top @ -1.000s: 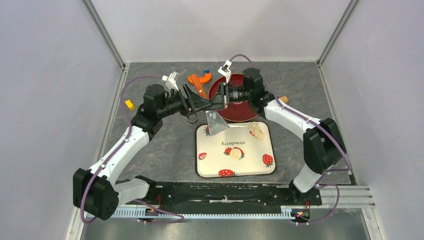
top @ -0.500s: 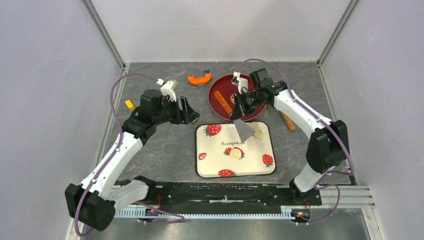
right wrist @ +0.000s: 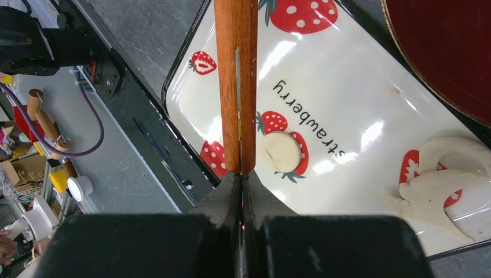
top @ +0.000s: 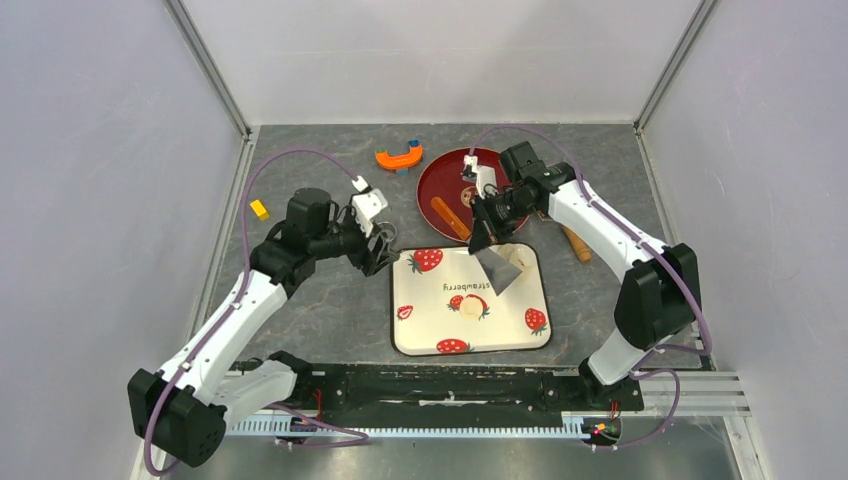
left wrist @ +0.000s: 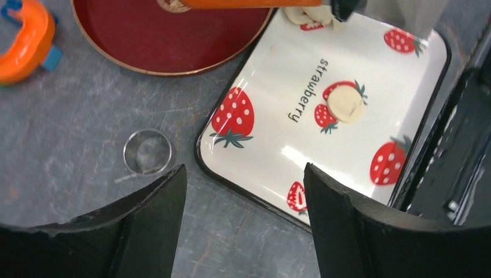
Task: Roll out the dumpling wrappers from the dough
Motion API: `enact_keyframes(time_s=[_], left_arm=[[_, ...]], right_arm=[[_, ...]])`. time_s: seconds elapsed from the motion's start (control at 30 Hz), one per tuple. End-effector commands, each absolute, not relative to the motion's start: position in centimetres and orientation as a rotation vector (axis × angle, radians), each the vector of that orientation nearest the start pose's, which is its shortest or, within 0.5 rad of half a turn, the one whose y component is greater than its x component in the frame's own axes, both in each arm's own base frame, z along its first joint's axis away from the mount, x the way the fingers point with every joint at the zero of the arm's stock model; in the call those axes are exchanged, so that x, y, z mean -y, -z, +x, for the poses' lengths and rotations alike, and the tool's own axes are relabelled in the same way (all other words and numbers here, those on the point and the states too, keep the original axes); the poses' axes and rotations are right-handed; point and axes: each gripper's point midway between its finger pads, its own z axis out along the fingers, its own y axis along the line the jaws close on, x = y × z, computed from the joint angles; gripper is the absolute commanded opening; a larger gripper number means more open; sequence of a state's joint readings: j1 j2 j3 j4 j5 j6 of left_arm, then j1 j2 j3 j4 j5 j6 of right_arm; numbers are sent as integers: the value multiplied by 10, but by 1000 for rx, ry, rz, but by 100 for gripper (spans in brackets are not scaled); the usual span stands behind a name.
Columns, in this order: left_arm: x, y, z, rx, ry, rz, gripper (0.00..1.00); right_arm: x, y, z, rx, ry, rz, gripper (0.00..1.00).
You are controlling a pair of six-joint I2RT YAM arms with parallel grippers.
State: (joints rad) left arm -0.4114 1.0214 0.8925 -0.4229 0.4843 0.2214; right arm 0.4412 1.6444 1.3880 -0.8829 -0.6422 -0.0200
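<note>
Dumpling wrappers [right wrist: 440,188], pale and flattened with ragged edges, lie in the far right corner of the tray [top: 430,320], close by the scraper [right wrist: 235,87] that the right gripper [right wrist: 241,176] pinches. Its fingers are pressed together on the grey blade at the base of the orange wooden handle, which runs out ahead of them in the wrist view. From above, the handle reaches back over the red plate [top: 440,180] and the grey blade slants down over the tray's far right part, next to the wrappers. Whether the blade touches them I cannot tell. The dough [top: 472,303], a small round lump, sits on the strawberry print in the middle of the tray, apart from the blade and from both grippers. The left gripper [left wrist: 244,176] hangs spread wide and holds nothing, over the table [top: 330,300] just off the tray's far left corner. A small metal ring [left wrist: 147,152] lies on the table beside it. Farther out are an orange curved piece [top: 399,157] to the left of the plate, a yellow block [top: 259,209] near the left wall, and a wooden roller [top: 576,243] on the table to the right of the tray.
</note>
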Motion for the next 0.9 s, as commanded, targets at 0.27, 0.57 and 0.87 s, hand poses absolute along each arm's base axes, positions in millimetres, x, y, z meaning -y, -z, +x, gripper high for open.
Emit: enact_keyframes(time_s=[0.27, 0.57, 0.87], left_arm=[[219, -230, 222, -1077, 393, 1631, 79], [227, -233, 226, -967, 206, 1729, 73], [245, -215, 227, -973, 202, 1847, 70]], right_arm=[[-290, -175, 226, -2501, -1151, -1018, 0], [-306, -171, 204, -2519, -1215, -1116, 0], [-323, -178, 193, -2506, -1281, -1167, 0]])
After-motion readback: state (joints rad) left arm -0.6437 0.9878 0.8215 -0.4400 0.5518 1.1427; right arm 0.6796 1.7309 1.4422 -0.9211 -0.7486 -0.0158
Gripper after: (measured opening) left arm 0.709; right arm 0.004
